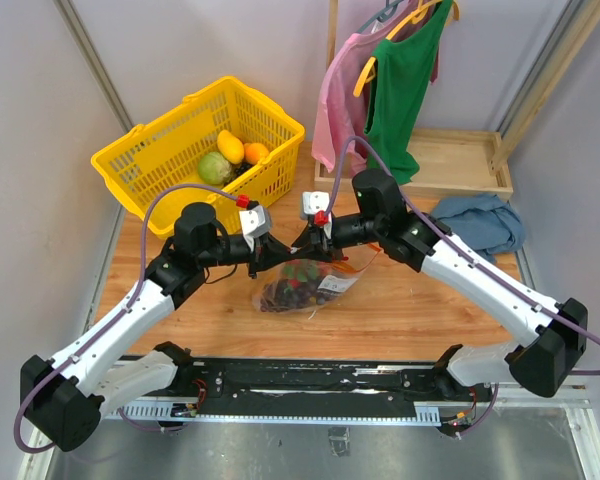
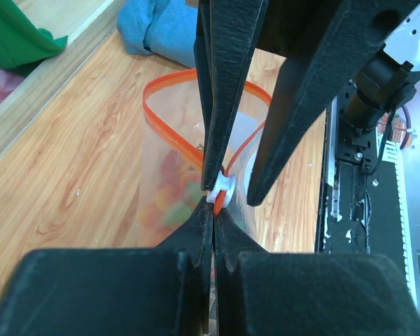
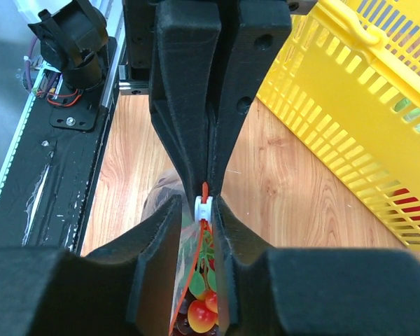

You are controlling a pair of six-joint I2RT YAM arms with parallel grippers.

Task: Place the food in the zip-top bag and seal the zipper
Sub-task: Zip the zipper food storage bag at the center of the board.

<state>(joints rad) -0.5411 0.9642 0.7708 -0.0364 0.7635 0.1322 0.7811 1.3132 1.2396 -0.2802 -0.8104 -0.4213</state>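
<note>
Wood surface (image 1: 410, 305) from above: a yellow basket (image 1: 160, 150) of fruit (image 1: 230, 148) sits well behind both hands, and left hand (image 1: 278, 256) and right hand (image 1: 306, 248) meet tip to tip over the zip-top bag (image 1: 335, 285), food (image 1: 288, 293) inside. Left wrist: the left hand clamps the zipper (image 2: 161, 124) at its white slider (image 2: 222, 187) while the right is still closing there, probably bracing it for sealing, since it gapes open beyond the fingertips (image 2: 220, 105). Right wrist: red and green pieces (image 3: 199, 311) lie just below the fingers (image 3: 189, 105).

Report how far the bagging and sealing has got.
Done: the food lies inside the zip-top bag. In hand: the left gripper pinches the zipper at its white slider; the right gripper is still closing there. Left: the mouth gapes in an open loop in the left wrist view, so the zipper must be run shut.
</note>
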